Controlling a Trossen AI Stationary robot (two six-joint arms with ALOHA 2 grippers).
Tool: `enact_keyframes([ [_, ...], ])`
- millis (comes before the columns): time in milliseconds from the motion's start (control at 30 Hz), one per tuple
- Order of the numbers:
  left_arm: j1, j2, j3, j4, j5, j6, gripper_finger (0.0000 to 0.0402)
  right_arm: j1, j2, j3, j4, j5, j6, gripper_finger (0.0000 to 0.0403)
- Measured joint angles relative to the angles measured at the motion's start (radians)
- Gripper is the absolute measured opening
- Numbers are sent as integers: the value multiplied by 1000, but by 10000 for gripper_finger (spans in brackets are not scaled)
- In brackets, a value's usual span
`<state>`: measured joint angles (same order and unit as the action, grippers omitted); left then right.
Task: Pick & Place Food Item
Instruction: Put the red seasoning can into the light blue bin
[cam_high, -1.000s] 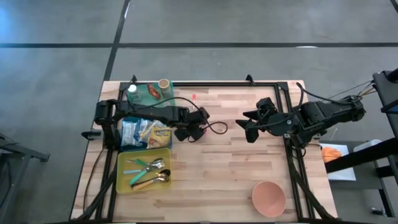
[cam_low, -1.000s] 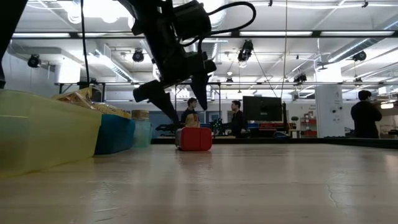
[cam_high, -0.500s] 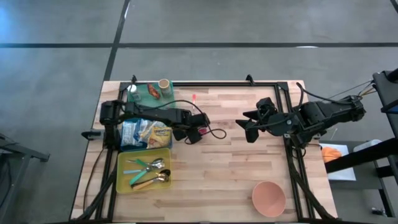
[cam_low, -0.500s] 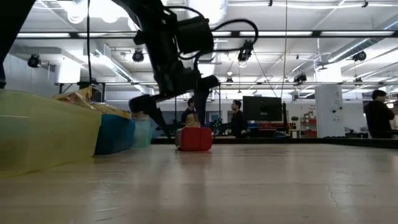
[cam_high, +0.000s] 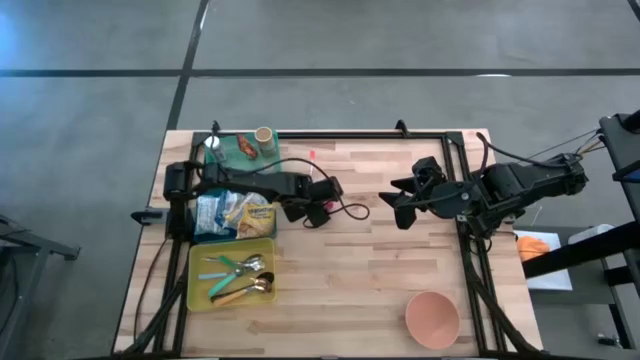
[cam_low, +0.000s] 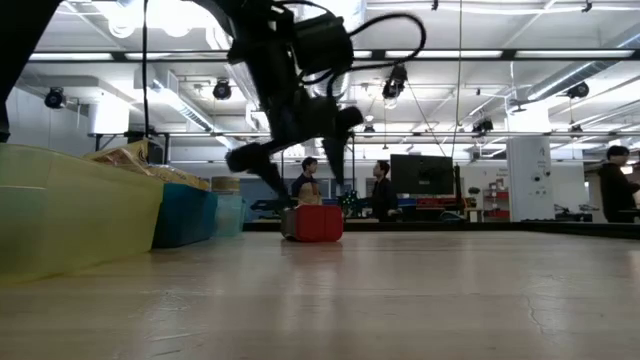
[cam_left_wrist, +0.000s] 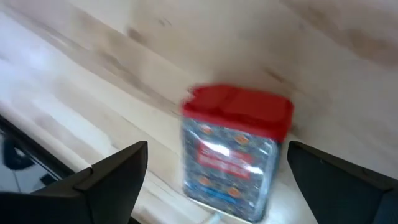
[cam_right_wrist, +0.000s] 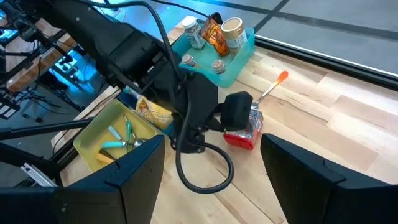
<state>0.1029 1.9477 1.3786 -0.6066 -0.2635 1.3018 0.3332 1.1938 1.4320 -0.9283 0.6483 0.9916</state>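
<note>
Food item: a small box-shaped packet (cam_left_wrist: 236, 152) with a red cap and a printed, glossy body is seen lying on the wooden tabletop (cam_high: 400, 260), between the spread fingers of the left end effector (cam_high: 318, 208) but not touched by them.
Left wrist view: the red cap and label print are shown close up, though blurred; from above the packet is mostly hidden under the end effector.
Low view: the packet is seen as a red block on the tabletop, with the left end effector's fingers spread just above and either side of it.
Right wrist view: an orange-tipped stick (cam_right_wrist: 272, 88) is shown lying just beyond the packet.
Right end effector (cam_high: 395, 206): held partly spread and empty, well apart from the packet.
Surroundings: a teal bin (cam_high: 225, 156) of jars, a blue bin (cam_high: 197, 237) of snack bags, a translucent yellow bin (cam_high: 196, 297) of cutlery and a pink bowl (cam_high: 432, 318) are visible.
Change: the left end effector has been shifted slightly towards the right arm's side over the last second; the packet has stayed put.
</note>
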Motion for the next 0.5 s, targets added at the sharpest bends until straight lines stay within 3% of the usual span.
enact_keyframes([
  [133,17,21,63,3,76,0,391,0,0,0,0,0,0,263],
  [500,60,184,243,-127,82,-12,391,0,0,0,0,0,0,263],
])
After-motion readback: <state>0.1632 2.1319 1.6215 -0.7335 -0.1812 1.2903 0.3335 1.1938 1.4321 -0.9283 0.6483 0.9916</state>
